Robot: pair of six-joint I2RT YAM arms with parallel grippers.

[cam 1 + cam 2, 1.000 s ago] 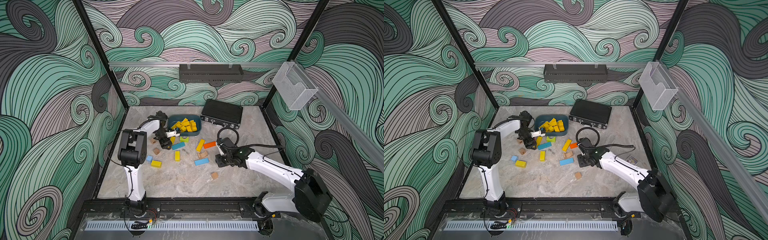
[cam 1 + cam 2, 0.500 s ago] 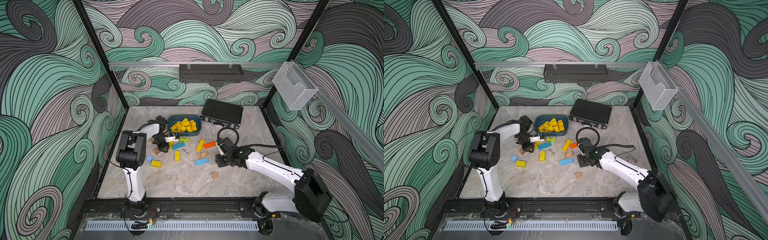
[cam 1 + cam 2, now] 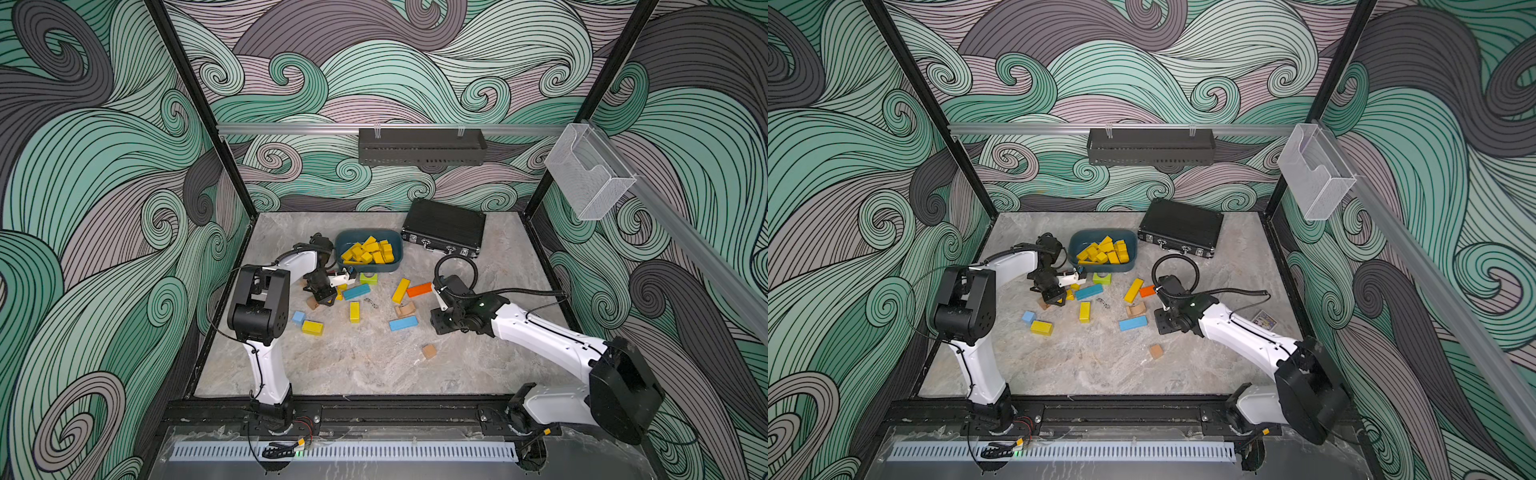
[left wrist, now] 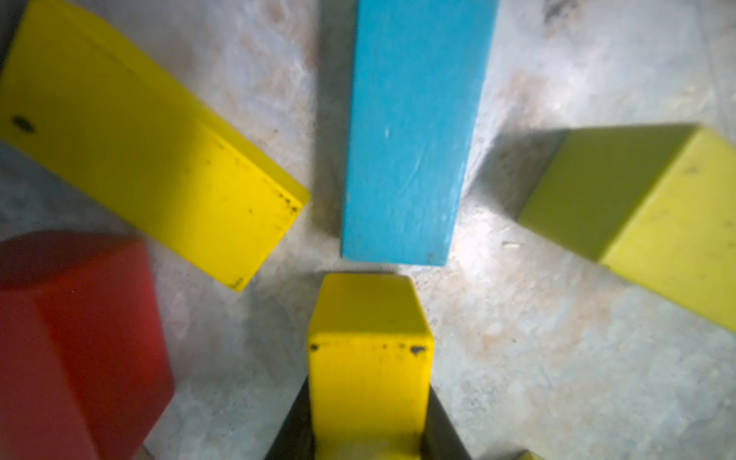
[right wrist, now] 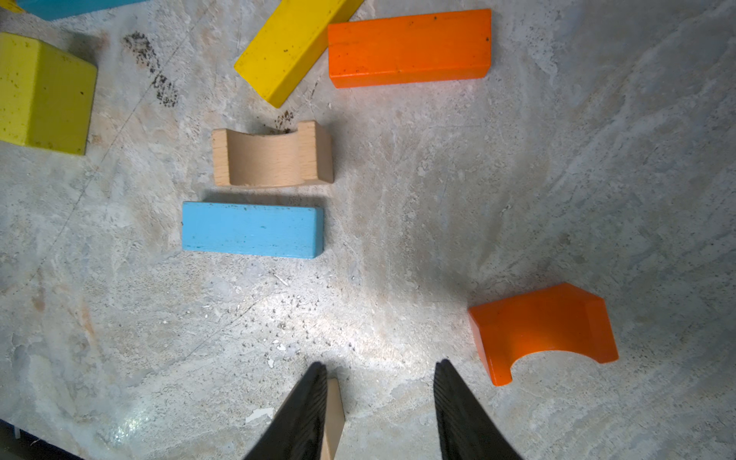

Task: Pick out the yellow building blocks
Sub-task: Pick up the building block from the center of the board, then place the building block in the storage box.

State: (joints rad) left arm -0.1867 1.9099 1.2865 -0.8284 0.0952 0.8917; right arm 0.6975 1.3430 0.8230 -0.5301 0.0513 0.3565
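Left end effector (image 4: 368, 392) is clamped on a short yellow block (image 4: 370, 314) low over the counter (image 4: 537, 358). The block's end nearly touches a blue bar (image 4: 410, 139), with a flat yellow bar (image 4: 151, 151) and a red block (image 4: 79, 338) on one side and a yellow block (image 4: 637, 207) on the other. Right end effector (image 5: 380, 363) hangs with its jaws apart over bare counter, gripping nothing, near an orange arch (image 5: 545, 326), a blue block (image 5: 253, 229) and a plain wooden arch (image 5: 273, 155). Most yellow building blocks (image 3: 368, 252) lie heaped in the teal tub (image 3: 400, 249). Others lie loose on the counter, among them a long yellow bar (image 3: 400, 290) touching an orange bar (image 3: 419, 289). The print on a small card (image 3: 1263, 320) beside the right arm is too small to read.
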